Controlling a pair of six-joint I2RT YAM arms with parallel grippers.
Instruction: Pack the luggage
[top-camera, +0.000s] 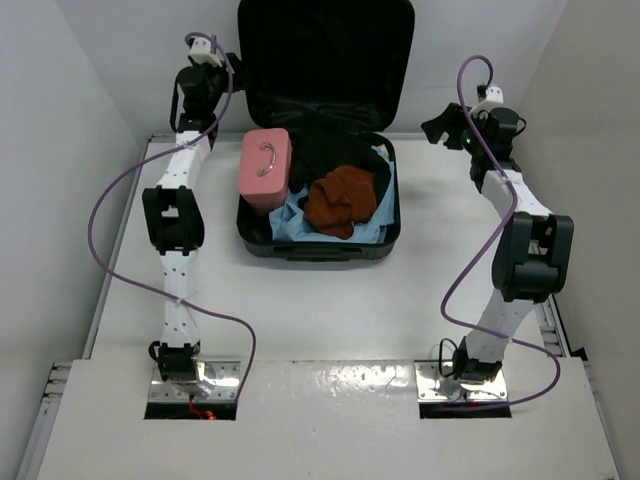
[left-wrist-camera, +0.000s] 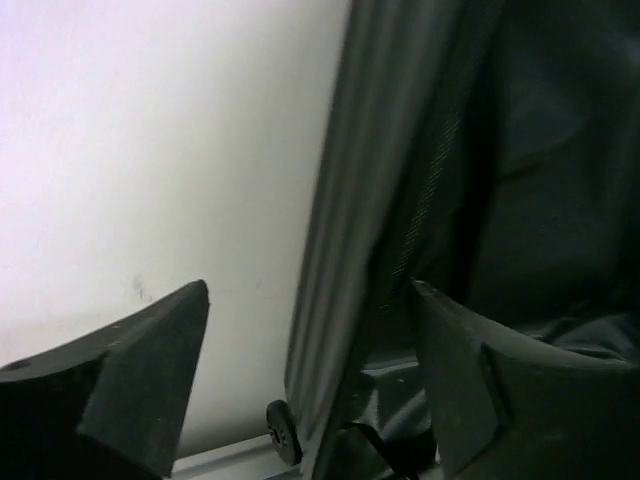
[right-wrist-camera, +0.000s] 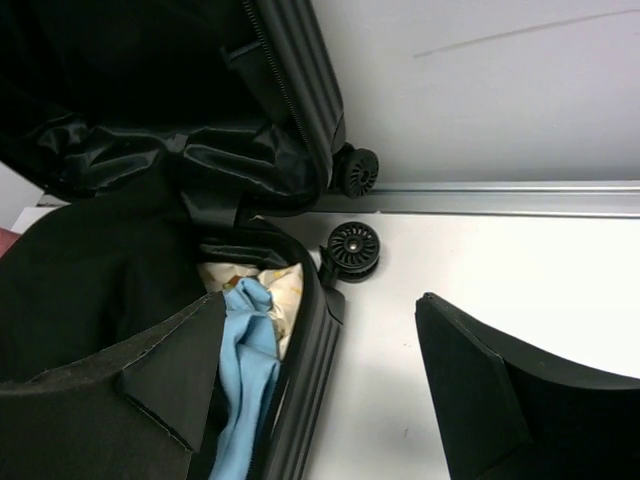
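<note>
The luggage (top-camera: 320, 250) lies open at the back of the table, its lid (top-camera: 325, 50) upright against the wall. Inside are a pink case (top-camera: 265, 168), a rust-brown garment (top-camera: 340, 200), light blue cloth (top-camera: 300, 222) and black fabric. My left gripper (top-camera: 232, 72) is at the lid's left edge. In the left wrist view it (left-wrist-camera: 310, 290) is open, with the ribbed lid edge (left-wrist-camera: 340, 230) between its fingers, untouched. My right gripper (top-camera: 440, 125) hovers by the base's right rear corner. It (right-wrist-camera: 322, 297) is open and empty.
Two black wheels (right-wrist-camera: 353, 250) sit at the luggage's rear corner beside a metal rail (right-wrist-camera: 500, 198) along the wall. Another wheel (left-wrist-camera: 283, 432) shows under the lid's left side. White walls close in behind and on both sides of the table (top-camera: 330, 320).
</note>
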